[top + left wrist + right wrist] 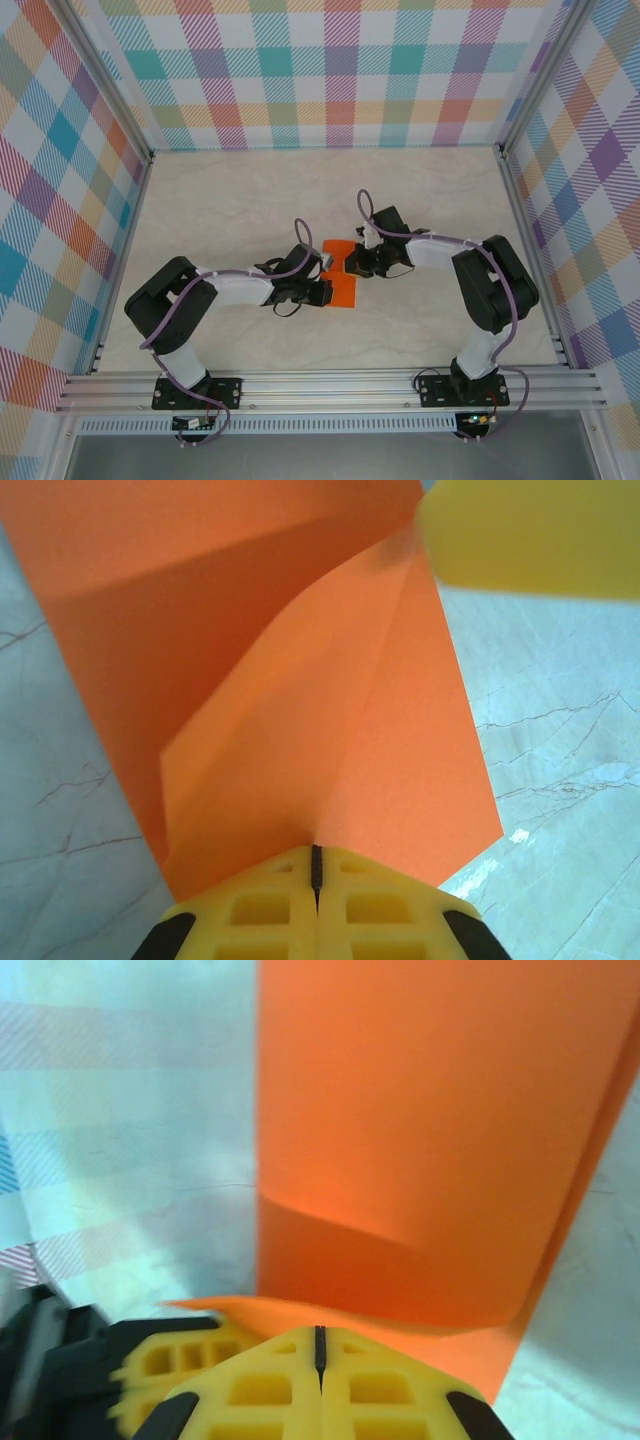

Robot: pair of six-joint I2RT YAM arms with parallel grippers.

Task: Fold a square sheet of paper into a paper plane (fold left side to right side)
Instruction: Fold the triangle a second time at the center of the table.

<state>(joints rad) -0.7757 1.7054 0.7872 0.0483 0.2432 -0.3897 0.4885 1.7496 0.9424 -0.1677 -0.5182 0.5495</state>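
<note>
Mid-table, the left gripper [316, 865] is clenched on the rail-side edge of the square sheet of paper [300, 680]. The sheet bows up, partly doubled over. Farther from the rail, the right gripper [319, 1345] pinches its right side. Judged: left-to-right fold in hand; next needs edges aligned, then the crease pressed flat

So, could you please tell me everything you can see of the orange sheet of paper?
The sheet of paper is thin, plain, matte bright orange. It is partly folded, not flat: the left wrist view shows one flap raised over another along a soft bend. It sits mid-table on the pale marbled tabletop, between the two arms. The left gripper is shut on one edge, and the right gripper is shut on the right side, where the paper curls.
</note>
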